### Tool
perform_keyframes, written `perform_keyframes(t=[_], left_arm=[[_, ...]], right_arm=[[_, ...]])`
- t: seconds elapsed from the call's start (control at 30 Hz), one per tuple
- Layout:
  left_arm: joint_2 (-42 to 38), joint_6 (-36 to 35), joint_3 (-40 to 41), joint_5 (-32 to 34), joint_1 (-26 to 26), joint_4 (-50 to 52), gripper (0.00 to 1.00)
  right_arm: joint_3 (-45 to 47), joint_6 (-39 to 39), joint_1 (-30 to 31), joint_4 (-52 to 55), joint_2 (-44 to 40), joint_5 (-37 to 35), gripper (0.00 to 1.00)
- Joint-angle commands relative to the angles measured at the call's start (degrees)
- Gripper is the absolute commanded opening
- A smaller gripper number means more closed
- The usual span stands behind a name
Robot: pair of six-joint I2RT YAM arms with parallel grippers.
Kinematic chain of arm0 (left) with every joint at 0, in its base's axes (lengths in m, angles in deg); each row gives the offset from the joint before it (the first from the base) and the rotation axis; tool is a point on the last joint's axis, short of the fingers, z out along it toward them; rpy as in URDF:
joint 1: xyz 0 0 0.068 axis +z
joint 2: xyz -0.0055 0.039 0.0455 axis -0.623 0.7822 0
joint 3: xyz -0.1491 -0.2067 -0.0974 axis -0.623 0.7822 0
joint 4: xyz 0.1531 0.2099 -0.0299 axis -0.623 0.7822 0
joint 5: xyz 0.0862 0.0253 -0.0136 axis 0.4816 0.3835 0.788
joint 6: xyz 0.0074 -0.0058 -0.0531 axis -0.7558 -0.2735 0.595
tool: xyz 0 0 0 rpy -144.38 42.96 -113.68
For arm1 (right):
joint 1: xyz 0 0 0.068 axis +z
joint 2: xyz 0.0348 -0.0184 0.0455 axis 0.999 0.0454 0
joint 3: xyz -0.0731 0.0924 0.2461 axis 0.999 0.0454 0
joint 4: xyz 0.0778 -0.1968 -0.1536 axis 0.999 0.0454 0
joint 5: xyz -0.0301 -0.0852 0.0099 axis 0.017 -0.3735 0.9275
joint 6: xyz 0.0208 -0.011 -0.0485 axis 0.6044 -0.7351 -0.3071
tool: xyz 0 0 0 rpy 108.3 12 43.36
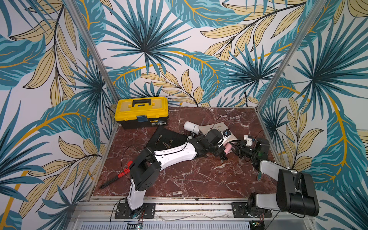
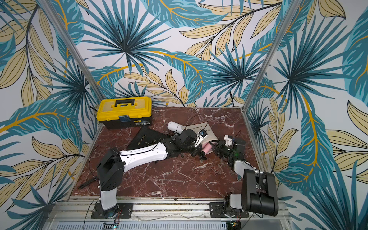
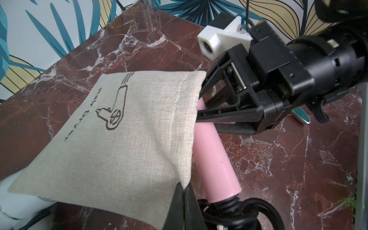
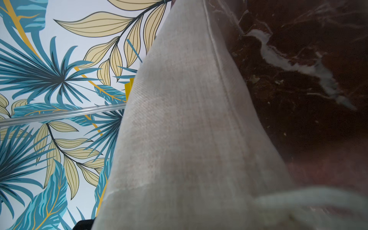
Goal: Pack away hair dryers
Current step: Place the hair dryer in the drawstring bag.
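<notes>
Closest to the eye is the beige bag (image 4: 189,119) — its coarse cloth fills the right wrist view. From the mouth of this bag the pink dryer (image 3: 215,155) sticks out. Only its slim handle shows, slanting down toward the marble table (image 1: 199,179); the rest is hidden by cloth. At the handle's end the black cord (image 3: 239,211) lies in a loose coil.

The left gripper (image 3: 183,191) is closed tightly on a corner of the bag's mouth, just beside the handle, with the cloth pinched between its fingers. The right gripper (image 3: 207,105) reaches to the mouth from the opposite side. Its fingers stand a little apart, but the tips go behind the cloth, so I cannot tell if they clamp anything.

The white dryer (image 1: 191,127) lies at the bag's closed end, and one corner of the cloth rests over it. Further from the beige bag on that side is the black bag (image 1: 165,139), flat and partly under the left arm. Beyond it stands the yellow toolbox (image 1: 141,112), with its lid closed. Well apart from the beige bag, past the left arm's elbow, a red and black hand tool (image 1: 119,176) rests on the table.
</notes>
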Motion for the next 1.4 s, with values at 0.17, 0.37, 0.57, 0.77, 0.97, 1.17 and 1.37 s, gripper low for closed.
perform_keyframes(t=[0.17, 0.37, 0.57, 0.77, 0.97, 1.17, 1.37], left_arm=[[-0.22, -1.64, -3.32, -2.88, -0.37, -0.47, 0.0], [-1.93, -2.82, -0.63, -5.13, -0.36, -0.47, 0.0], [-1.94, -3.37, 0.36, -4.67, -0.38, -1.67, 0.0], [-2.41, -2.41, 1.1, -5.53, -0.38, -3.58, 0.0], [-3.68, -2.1, 3.21, -4.51, -0.29, -3.59, 0.0], [-3.95, -1.45, 3.51, -4.65, -0.21, -3.63, 0.0], [-4.38, -1.16, 3.63, -4.67, -0.27, -3.58, 0.0]], right_arm=[[-2.76, -7.72, 0.85, 6.32, -2.87, 5.8, 0.0], [-8.21, -15.39, 0.91, 15.17, 1.17, 6.54, 0.0], [-9.45, -17.38, 0.98, 17.97, 1.7, 7.29, 0.13], [-9.13, -21.21, 0.89, 23.3, 3.33, 5.5, 0.17], [-9.62, -21.45, 0.81, 23.54, 4.11, 4.22, 0.17], [-9.26, -20.83, 0.81, 21.63, 5.72, 4.62, 0.23], [-9.27, -22.0, 0.86, 22.42, 6.84, 3.65, 0.31]])
